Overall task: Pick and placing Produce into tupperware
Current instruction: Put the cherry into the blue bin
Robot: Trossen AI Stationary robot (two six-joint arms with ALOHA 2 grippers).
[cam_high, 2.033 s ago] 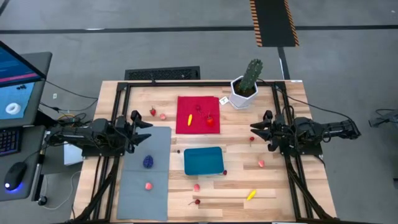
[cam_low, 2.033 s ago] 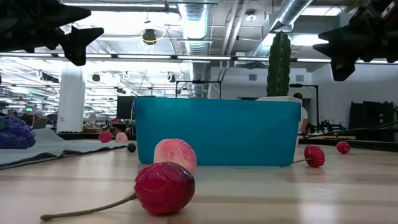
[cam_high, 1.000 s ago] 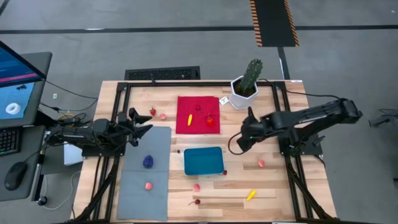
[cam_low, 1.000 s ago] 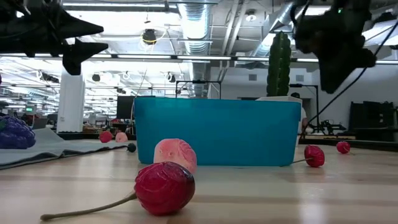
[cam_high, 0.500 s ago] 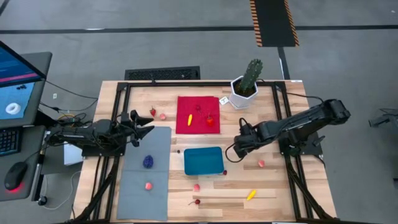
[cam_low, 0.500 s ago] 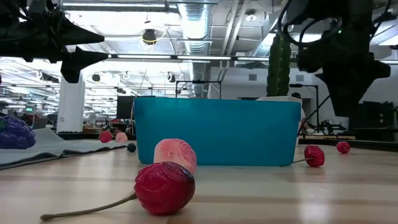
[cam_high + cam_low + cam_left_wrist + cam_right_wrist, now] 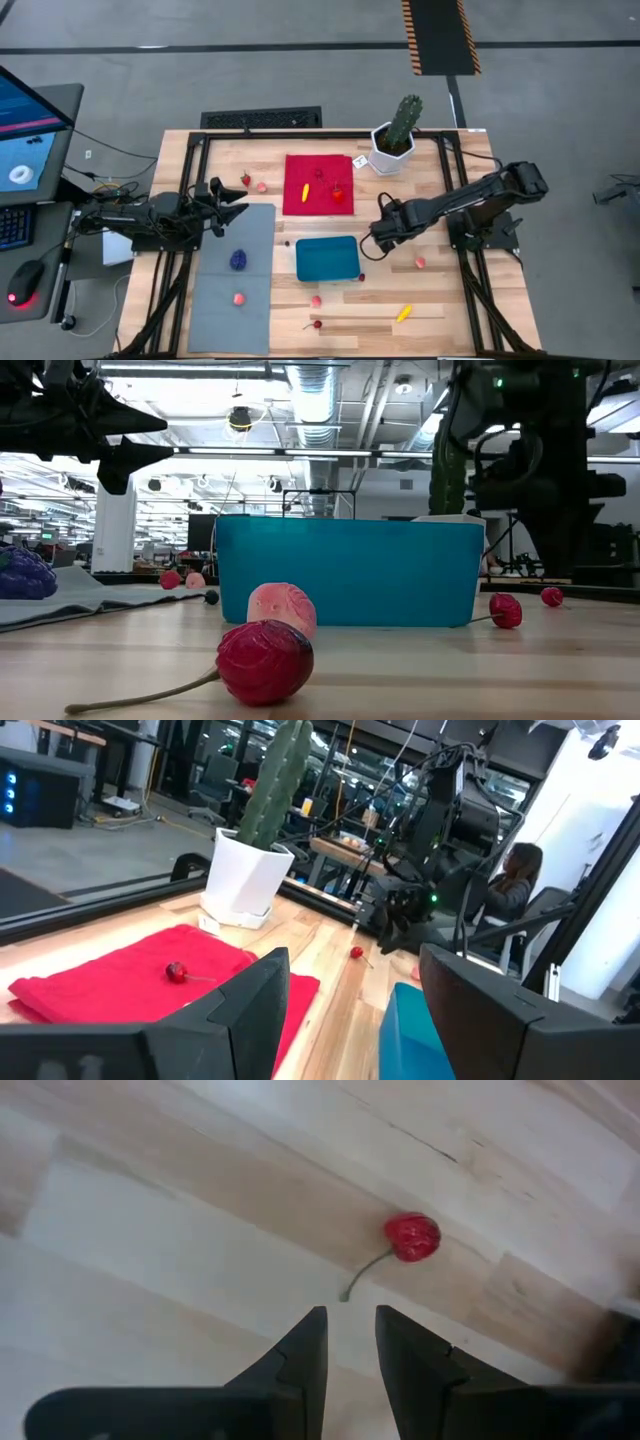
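Right gripper hanging over a small red cherry beside the tupperware

High view: the right gripper point(image 7: 377, 236) is reaching in from the desk's right edge, just beside the shallow rectangular teal-blue plastic tupperware point(image 7: 327, 259) mid-desk; the left gripper point(image 7: 232, 203) is waiting near the left edge, fingers apart. Low view: a red stemmed toy cherry point(image 7: 264, 661) is lying on the wooden desk point(image 7: 420, 670) before the tupperware. Right wrist view: the fingers are standing slightly apart, gripping nothing, above another small red cherry point(image 7: 411, 1238).
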